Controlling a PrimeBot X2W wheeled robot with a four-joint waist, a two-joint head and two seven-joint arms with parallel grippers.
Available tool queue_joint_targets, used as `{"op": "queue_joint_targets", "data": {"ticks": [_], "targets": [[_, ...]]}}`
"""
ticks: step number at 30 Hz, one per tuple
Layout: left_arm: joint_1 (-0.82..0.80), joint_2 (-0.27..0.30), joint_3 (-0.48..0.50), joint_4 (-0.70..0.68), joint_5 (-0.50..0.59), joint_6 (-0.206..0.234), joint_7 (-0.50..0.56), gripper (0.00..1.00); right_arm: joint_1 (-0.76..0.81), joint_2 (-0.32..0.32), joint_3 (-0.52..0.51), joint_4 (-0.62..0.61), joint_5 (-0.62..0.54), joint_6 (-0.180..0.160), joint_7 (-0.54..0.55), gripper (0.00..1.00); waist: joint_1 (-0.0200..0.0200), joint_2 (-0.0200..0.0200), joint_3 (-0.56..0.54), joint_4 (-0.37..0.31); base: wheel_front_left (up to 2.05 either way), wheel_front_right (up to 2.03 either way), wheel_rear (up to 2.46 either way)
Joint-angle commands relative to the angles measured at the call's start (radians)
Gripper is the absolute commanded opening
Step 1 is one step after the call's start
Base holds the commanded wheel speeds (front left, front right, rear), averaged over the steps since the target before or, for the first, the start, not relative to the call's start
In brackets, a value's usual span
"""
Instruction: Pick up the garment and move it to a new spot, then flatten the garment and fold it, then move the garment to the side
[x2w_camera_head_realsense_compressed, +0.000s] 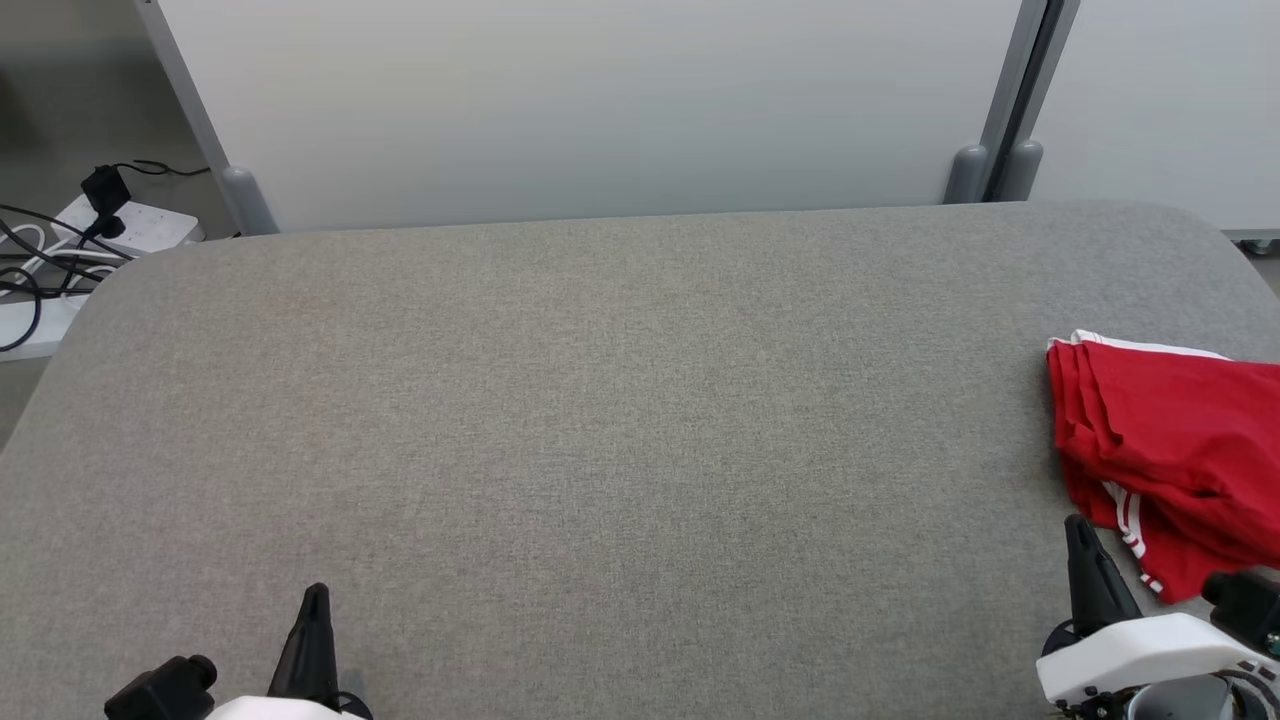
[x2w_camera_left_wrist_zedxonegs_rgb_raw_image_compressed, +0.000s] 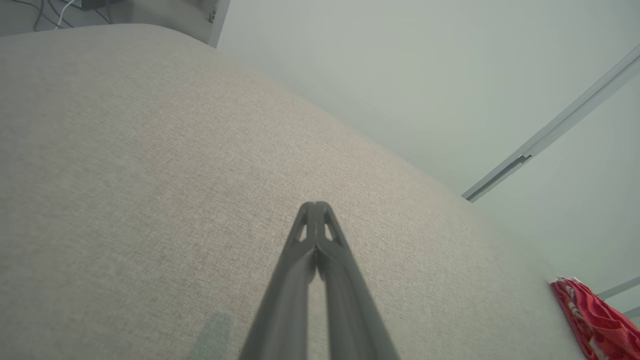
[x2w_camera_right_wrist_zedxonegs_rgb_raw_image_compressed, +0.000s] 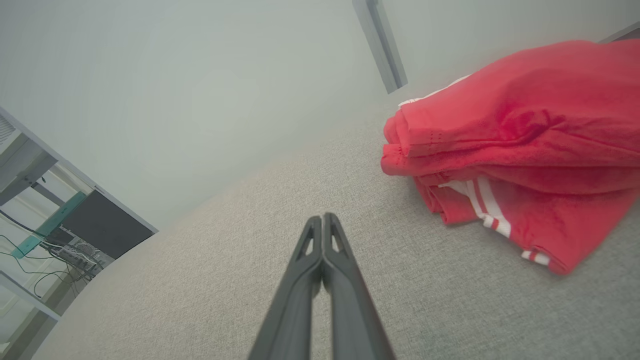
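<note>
Head view: grey fabric-covered counter (x2w_camera_head_realsense_compressed: 600, 420) across most of frame, white partition panel (x2w_camera_head_realsense_compressed: 600, 100) behind its far edge. Red garment (x2w_camera_head_realsense_compressed: 1170, 440) with white stripes at far right of counter, lying in layered folds, cut off by the frame edge. Left end effector (x2w_camera_head_realsense_compressed: 315, 600) at lower left, fingers together, pointing up-frame over plain counter fabric, well apart from garment. Right end effector (x2w_camera_head_realsense_compressed: 1080, 535) at lower right, fingers together, tip just beside the garment's near-left corner, holding nothing. White power strip (x2w_camera_head_realsense_compressed: 140, 225) with a black plug and dark cables (x2w_camera_head_realsense_compressed: 30, 270) on the floor past the counter's far-left corner. Left wrist view: left end effector (x2w_camera_left_wrist_zedxonegs_rgb_raw_image_compressed: 316, 206) pressed shut tip to tip, nothing between the fingers, above counter (x2w_camera_left_wrist_zedxonegs_rgb_raw_image_compressed: 150, 175) fabric; garment (x2w_camera_left_wrist_zedxonegs_rgb_raw_image_compressed: 595, 320) as a small red patch at lower right, near the counter's edge, well apart. Right wrist view: right end effector (x2w_camera_right_wrist_zedxonegs_rgb_raw_image_compressed: 322, 220) closed tip to tip, empty, low over counter (x2w_camera_right_wrist_zedxonegs_rgb_raw_image_compressed: 200, 280); garment (x2w_camera_right_wrist_zedxonegs_rgb_raw_image_compressed: 525, 130) to the upper right, close but not touching, several folded layers stacked, white striped hem on the lower layer resting flat on the fabric. Shelf unit (x2w_camera_right_wrist_zedxonegs_rgb_raw_image_compressed: 50, 235) with cables at far left, off the counter.
</note>
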Motion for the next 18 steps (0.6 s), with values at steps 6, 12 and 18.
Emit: {"op": "queue_joint_targets", "data": {"ticks": [6,12,18], "targets": [[-0.065,0.017,0.02,-0.032,-0.082,-0.017,0.018,0.0,-0.029,-0.012,-0.002,-0.039,0.089,0.001,0.024,0.0,-0.0002,-0.0001,0.001,0.002,0.0,0.0,0.0],[-0.072,0.018,0.023,-0.035,-0.15,-0.022,0.035,0.0,-0.028,-0.012,-0.007,-0.048,0.16,0.001,0.041,0.0,-0.0002,-0.0001,0.003,0.004,0.0,0.0,0.0],[-0.078,0.018,0.026,-0.037,-0.218,-0.027,0.052,0.0,-0.027,-0.012,-0.012,-0.057,0.23,0.001,0.058,0.0,-0.0002,-0.0001,0.004,0.007,0.0,0.0,0.0]]}}
